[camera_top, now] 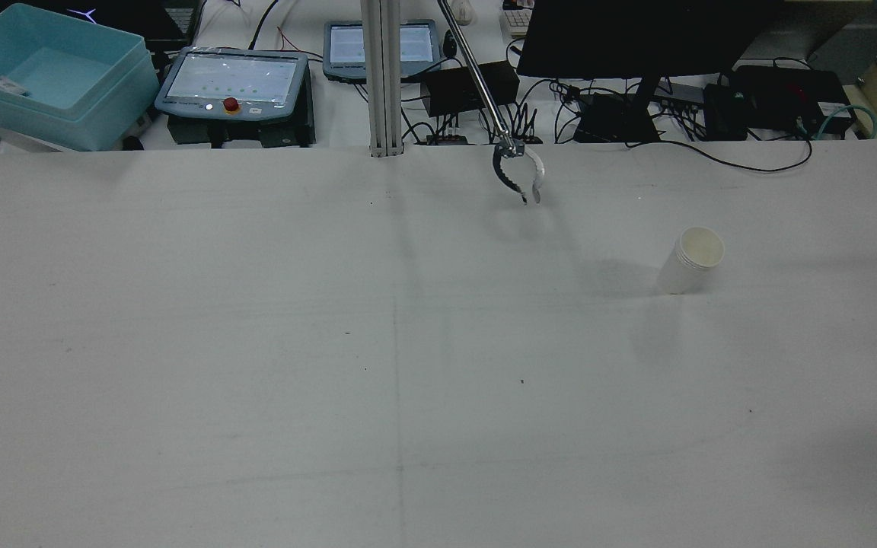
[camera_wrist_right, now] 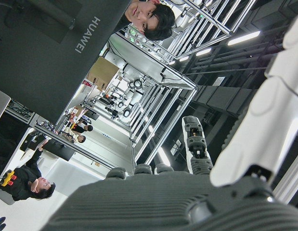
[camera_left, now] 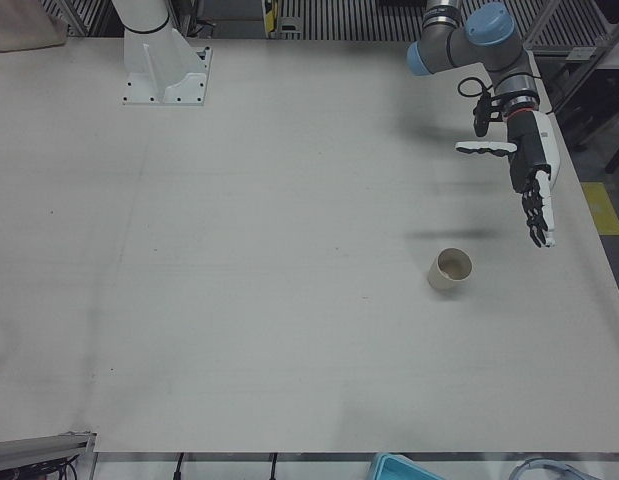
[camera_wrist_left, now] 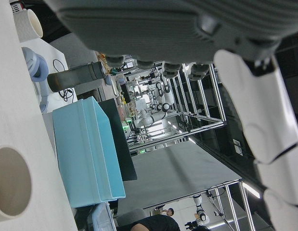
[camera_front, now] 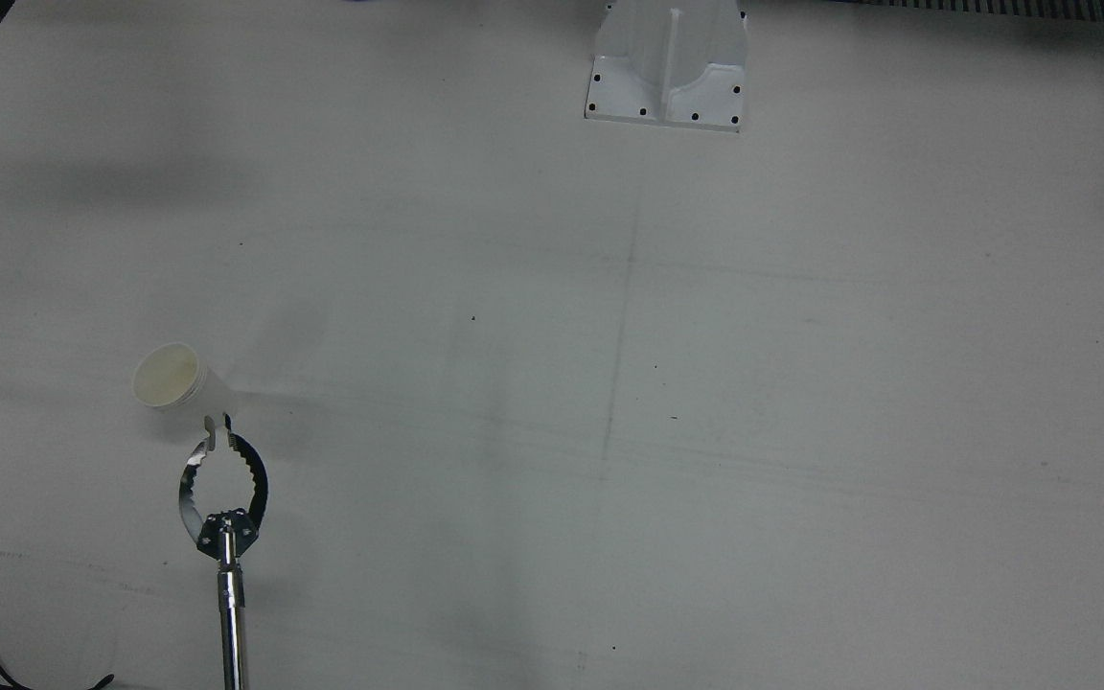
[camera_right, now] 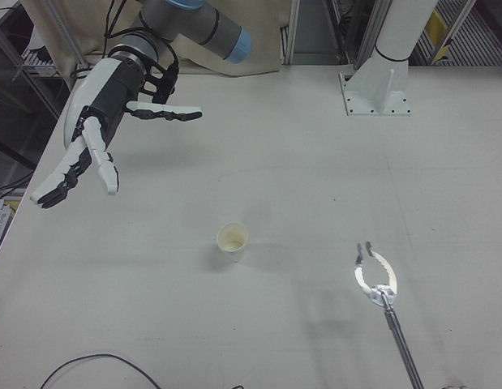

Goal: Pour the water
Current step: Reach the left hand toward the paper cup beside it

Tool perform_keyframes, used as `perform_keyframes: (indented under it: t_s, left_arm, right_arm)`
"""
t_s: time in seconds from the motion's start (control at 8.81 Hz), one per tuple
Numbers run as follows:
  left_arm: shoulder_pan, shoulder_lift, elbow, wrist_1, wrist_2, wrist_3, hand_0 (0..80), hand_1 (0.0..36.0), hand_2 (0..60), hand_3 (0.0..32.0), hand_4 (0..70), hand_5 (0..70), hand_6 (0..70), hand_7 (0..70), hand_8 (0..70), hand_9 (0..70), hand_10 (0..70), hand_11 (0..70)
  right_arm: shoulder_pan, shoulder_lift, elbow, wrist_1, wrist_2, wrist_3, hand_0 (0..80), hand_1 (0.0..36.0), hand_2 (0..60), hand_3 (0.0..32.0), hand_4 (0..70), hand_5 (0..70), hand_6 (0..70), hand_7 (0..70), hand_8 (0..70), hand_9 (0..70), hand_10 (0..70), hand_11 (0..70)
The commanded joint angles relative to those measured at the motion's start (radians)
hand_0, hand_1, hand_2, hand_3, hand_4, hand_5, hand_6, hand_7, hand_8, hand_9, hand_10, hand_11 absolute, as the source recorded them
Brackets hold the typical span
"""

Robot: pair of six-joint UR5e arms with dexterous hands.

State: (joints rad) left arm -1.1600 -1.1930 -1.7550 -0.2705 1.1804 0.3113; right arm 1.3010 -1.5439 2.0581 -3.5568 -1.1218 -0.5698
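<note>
- Looking from the right-front view, we see our right hand (camera_right: 96, 130) raised up-left of the paper cup (camera_right: 232, 238), fingers spread wide, holding nothing.
- Only the left-front view shows our left hand (camera_left: 534, 180), fingers apart, above-right of another cup (camera_left: 451, 268).
- Metal tongs (camera_right: 375, 279) lie right of the paper cup on the white table (camera_right: 275, 162).

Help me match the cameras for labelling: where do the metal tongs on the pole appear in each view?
Front view: tongs lower left, just below the paper cup.
Rear view: top centre, left of the paper cup.
Right-front view: lower right, right of the paper cup.
Left-front view: not in it.
Left hand view: not in it.
Right hand view: not in it.
Shared landmark: the paper cup.
</note>
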Motion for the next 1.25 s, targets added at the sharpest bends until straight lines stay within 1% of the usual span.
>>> perform_keyframes:
  t_s: [0.0,0.11,0.23,0.34,0.45,0.57,0.68,0.79,0.91,1.02,1.14]
  left_arm:
    - [-0.026,0.004,-0.01,-0.007,0.002,-0.001,48.1,12.5,6.2,10.2,5.2,1.2,0.0,8.9,0.0,0.3,0.0,1.4]
    - [-0.027,0.006,-0.011,-0.01,0.004,-0.001,47.9,12.3,6.2,10.0,5.2,1.6,0.0,9.0,0.0,0.4,0.0,1.2]
    - [-0.027,0.027,-0.011,-0.025,0.004,0.0,48.2,12.8,6.7,12.0,4.9,0.8,0.0,9.0,0.0,0.4,0.1,1.9]
    - [-0.027,0.035,-0.011,-0.033,0.005,0.0,48.4,13.1,7.3,11.2,5.0,1.2,0.0,9.2,0.0,0.4,0.1,2.1]
    - [-0.026,0.035,0.002,-0.048,0.008,0.011,48.5,13.4,8.0,10.8,4.9,1.8,0.0,9.4,0.0,0.4,0.2,2.1]
    - [-0.026,0.035,0.037,-0.091,0.008,0.046,48.2,12.9,7.7,9.6,5.4,2.2,0.0,9.5,0.0,0.5,0.5,2.5]
    - [-0.021,0.035,0.045,-0.104,0.01,0.101,47.6,11.8,6.4,8.6,5.6,1.3,0.0,8.4,0.0,0.2,0.4,2.3]
    - [-0.024,0.033,0.072,-0.136,0.01,0.159,48.0,11.5,3.1,7.8,5.7,0.2,0.0,7.4,0.0,0.0,0.5,2.5]
    - [-0.017,0.015,0.182,-0.172,0.01,0.169,48.0,10.8,0.2,6.0,5.9,0.8,0.0,6.7,0.0,0.0,0.7,2.8]
    - [-0.014,-0.052,0.275,-0.203,0.01,0.163,48.1,10.7,0.0,6.4,6.0,0.9,0.0,6.9,0.0,0.0,0.5,2.5]
    - [-0.012,-0.091,0.317,-0.211,0.018,0.166,48.3,10.8,0.0,7.0,5.8,0.4,0.0,6.7,0.0,0.0,0.4,2.3]
  right_arm:
    - [0.055,-0.001,0.013,-0.007,-0.044,0.001,48.7,6.6,0.0,3.2,11.5,4.8,0.0,0.0,0.0,0.0,0.0,0.0]
    - [0.073,-0.001,0.011,-0.008,-0.062,0.001,48.6,6.5,0.0,3.8,11.2,4.8,0.0,0.0,0.0,0.0,0.0,0.0]
    - [0.084,-0.001,0.011,-0.008,-0.068,0.002,48.7,6.5,0.0,4.8,11.0,5.0,0.0,0.0,0.2,0.0,0.0,0.0]
    - [0.084,-0.002,0.011,-0.008,-0.069,0.004,48.8,6.5,0.0,5.0,10.9,5.2,0.0,0.0,0.2,0.0,0.0,0.0]
    - [0.08,-0.002,0.007,-0.008,-0.069,0.001,48.7,6.4,0.0,4.0,11.1,5.3,0.0,0.0,0.4,0.0,0.0,0.0]
    - [0.069,-0.002,-0.001,-0.008,-0.069,-0.001,48.5,6.2,0.0,2.2,11.8,5.2,0.0,0.0,0.3,0.0,0.0,0.0]
    - [0.048,-0.002,-0.004,-0.008,-0.069,-0.004,48.4,6.3,0.0,2.2,11.9,5.1,0.0,0.0,0.3,0.0,0.0,0.0]
    - [0.053,-0.002,-0.003,-0.01,-0.07,-0.005,48.4,6.3,0.0,2.0,11.9,5.1,0.0,0.0,0.2,0.0,0.0,0.0]
    - [0.072,-0.019,-0.003,-0.01,-0.091,-0.005,48.4,6.2,0.0,1.6,11.9,5.0,0.0,0.0,0.1,0.0,0.0,0.0]
    - [0.095,-0.022,-0.003,-0.01,-0.126,-0.01,48.6,6.5,0.0,1.8,11.9,5.3,0.0,0.0,0.2,0.0,0.0,0.0]
    - [0.098,-0.024,-0.003,-0.01,-0.131,-0.025,48.7,6.7,0.0,2.0,11.9,5.3,0.0,0.0,0.2,0.0,0.0,0.0]
